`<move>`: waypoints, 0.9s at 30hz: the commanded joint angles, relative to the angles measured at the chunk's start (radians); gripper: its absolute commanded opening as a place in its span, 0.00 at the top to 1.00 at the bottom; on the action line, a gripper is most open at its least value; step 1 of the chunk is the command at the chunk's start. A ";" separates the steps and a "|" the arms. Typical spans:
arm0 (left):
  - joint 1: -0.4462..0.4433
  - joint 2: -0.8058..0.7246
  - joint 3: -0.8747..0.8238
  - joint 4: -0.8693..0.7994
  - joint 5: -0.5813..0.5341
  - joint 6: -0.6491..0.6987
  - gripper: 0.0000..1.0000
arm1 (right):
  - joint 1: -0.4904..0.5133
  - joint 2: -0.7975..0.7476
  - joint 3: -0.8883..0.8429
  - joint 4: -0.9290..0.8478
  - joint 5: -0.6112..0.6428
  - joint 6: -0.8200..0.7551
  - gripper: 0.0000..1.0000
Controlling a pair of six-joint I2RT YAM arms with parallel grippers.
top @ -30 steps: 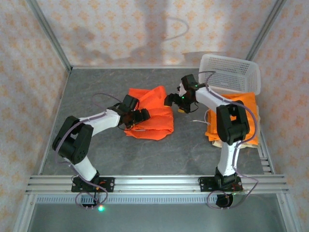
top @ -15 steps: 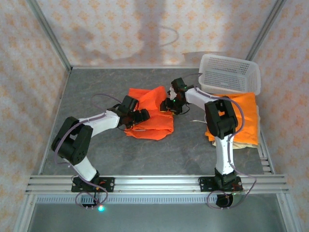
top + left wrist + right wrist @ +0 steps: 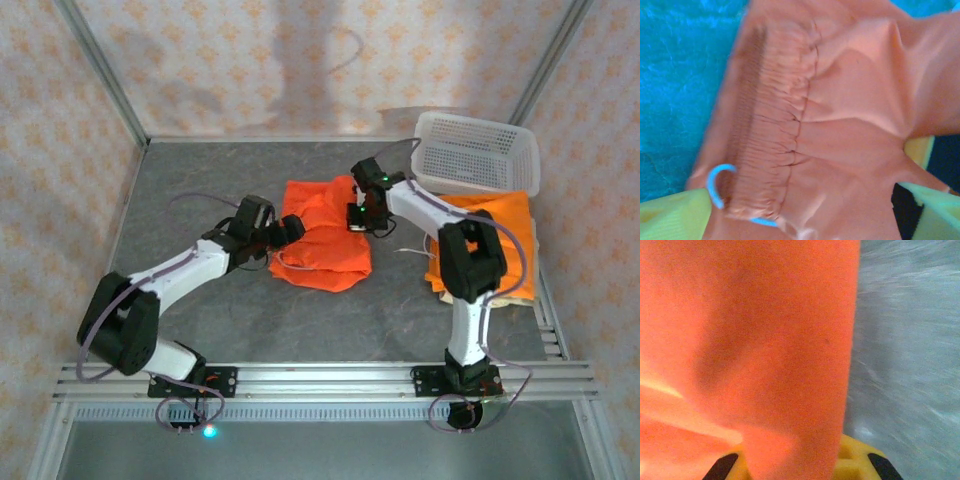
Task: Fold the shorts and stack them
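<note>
Pinching orange shorts (image 3: 330,250), right gripper (image 3: 358,216); left gripper (image 3: 290,230) spread over waistband (image 3: 770,125)

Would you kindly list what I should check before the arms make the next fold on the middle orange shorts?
1. Right gripper shut on the orange shorts' right edge: ok.
2. Left gripper gripping the waistband: not ok, jaws open astride it.
3. Drawstring tucked away: not ok, a loop pokes out.
4. How many cloth layers the right gripper pinches: cannot tell.
5. Folded stack beside the basket lies flat: ok.
</note>
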 commanded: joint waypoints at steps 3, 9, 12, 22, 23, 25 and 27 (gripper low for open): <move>0.002 -0.098 -0.028 0.009 -0.063 0.004 0.00 | -0.006 -0.207 0.004 -0.252 0.348 -0.085 1.00; 0.002 -0.124 -0.032 0.004 -0.065 0.009 0.00 | -0.052 -0.276 0.035 -0.465 0.625 -0.134 1.00; 0.002 -0.121 -0.037 0.008 -0.061 0.004 0.00 | -0.080 -0.289 0.053 -0.529 0.734 -0.135 1.00; 0.001 -0.123 -0.045 0.007 -0.064 0.005 0.00 | -0.164 -0.303 0.128 -0.641 0.948 -0.159 1.00; 0.002 -0.125 -0.045 0.005 -0.066 0.007 0.00 | -0.172 -0.306 0.141 -0.648 0.962 -0.161 1.00; 0.002 -0.127 -0.044 0.003 -0.071 0.008 0.00 | -0.198 -0.313 0.174 -0.657 0.983 -0.172 1.00; 0.001 -0.131 -0.043 0.001 -0.074 0.012 0.00 | -0.227 -0.316 0.201 -0.653 0.989 -0.184 1.00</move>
